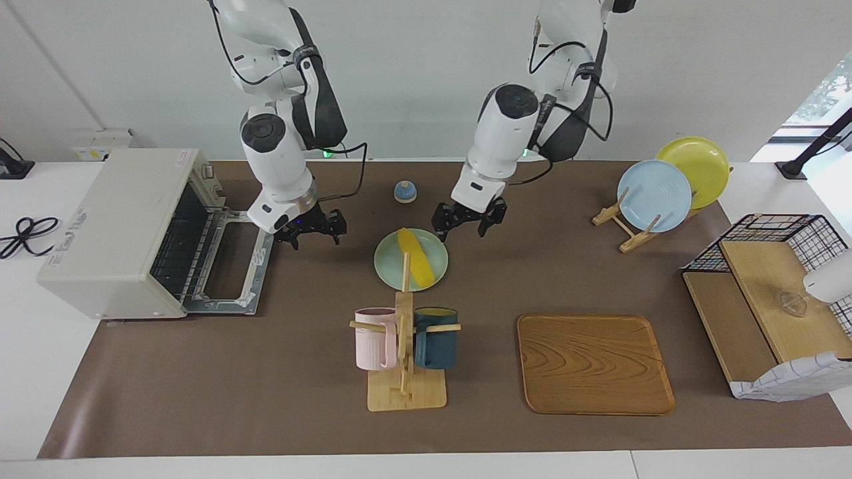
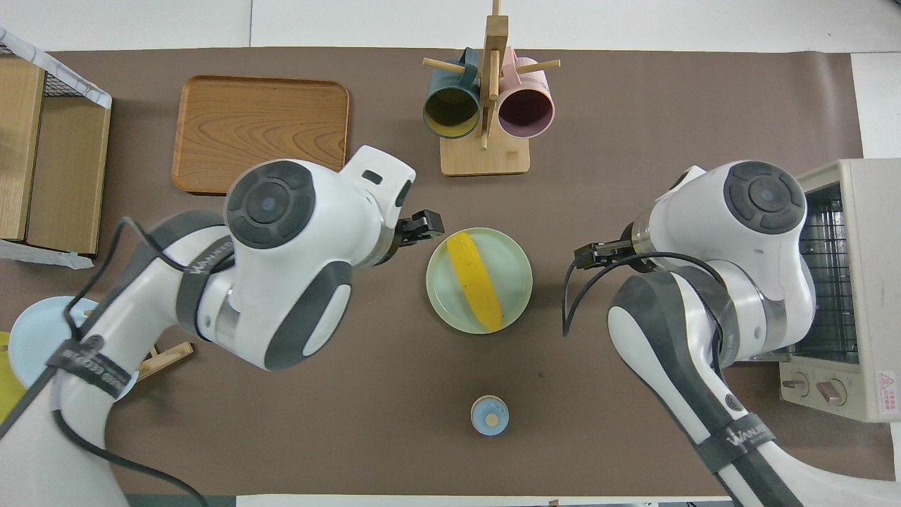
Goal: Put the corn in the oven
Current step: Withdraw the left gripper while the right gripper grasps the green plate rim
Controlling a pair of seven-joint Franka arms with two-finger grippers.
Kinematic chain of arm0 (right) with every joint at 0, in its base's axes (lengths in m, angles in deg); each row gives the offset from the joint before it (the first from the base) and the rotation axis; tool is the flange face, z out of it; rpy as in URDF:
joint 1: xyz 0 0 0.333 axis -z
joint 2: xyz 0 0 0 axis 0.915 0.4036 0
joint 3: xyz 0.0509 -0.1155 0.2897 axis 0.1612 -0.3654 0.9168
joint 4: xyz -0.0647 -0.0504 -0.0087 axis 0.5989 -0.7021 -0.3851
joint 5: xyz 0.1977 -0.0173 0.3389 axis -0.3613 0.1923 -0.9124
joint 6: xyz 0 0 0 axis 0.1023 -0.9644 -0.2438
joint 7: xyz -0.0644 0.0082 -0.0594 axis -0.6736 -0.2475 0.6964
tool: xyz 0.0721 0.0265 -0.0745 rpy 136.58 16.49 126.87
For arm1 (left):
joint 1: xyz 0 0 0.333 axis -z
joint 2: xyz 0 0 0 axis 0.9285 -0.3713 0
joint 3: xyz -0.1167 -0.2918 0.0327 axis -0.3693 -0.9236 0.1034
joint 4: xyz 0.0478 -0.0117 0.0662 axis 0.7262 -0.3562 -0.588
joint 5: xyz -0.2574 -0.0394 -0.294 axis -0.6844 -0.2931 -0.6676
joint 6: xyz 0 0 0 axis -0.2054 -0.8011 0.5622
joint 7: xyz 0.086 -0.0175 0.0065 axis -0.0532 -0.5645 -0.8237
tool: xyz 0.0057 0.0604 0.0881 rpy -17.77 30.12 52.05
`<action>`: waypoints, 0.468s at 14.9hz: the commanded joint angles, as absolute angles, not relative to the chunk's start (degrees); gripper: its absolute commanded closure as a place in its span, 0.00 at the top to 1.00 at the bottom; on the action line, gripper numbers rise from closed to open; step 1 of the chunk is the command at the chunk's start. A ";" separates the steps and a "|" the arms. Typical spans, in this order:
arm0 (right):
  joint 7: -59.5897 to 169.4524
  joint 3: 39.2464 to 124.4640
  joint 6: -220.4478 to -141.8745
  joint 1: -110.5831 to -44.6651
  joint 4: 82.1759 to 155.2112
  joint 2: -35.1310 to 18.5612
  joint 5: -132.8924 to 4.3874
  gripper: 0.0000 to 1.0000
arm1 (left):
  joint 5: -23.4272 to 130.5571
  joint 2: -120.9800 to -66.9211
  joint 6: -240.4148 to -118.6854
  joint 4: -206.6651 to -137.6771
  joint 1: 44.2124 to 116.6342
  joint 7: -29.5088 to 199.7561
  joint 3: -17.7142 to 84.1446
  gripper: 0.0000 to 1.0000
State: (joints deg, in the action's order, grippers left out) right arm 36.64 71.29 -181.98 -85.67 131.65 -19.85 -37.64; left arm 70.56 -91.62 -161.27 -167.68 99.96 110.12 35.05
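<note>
Your corn (image 1: 415, 259) lies on the green plate (image 1: 389, 265), the open oven (image 1: 126, 233) at the right arm's end. Left gripper (image 1: 468, 223) and right gripper (image 1: 315, 229) hover beside the plate, fingers spread, empty.

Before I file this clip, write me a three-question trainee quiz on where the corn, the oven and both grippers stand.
1. True or false: the corn lies on a pale green plate.
2. The oven door is: A) shut, B) folded down open, C) missing.
3. Which gripper hangs over the table between the oven and that plate?

Key
1. True.
2. B; the wire rack shows inside.
3. The right gripper; the left gripper hangs by the plate's edge toward the left arm's end. Neither holds anything.
</note>
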 commanded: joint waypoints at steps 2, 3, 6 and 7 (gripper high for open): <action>25.52 71.58 -173.19 -95.00 115.01 -10.30 -36.14 1.00 | 70.35 -87.59 -150.70 -163.27 90.12 101.52 34.75 1.00; 21.49 71.58 -169.77 -97.99 108.52 -6.00 -34.04 1.00 | 70.35 -86.45 -148.85 -163.08 87.48 99.06 34.75 1.00; 7.51 71.58 -167.35 -107.05 95.64 6.58 -31.56 1.00 | 71.22 -83.63 -144.45 -163.08 82.11 92.29 34.75 1.00; 5.82 71.67 -172.15 -108.37 96.06 7.48 -31.73 1.00 | 72.80 -82.76 -143.13 -163.08 81.22 90.79 34.75 1.00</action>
State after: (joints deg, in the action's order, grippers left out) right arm 10.42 71.86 -170.03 -106.16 103.56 -0.93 -32.78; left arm 70.90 -84.62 -146.21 -162.95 83.30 93.75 35.45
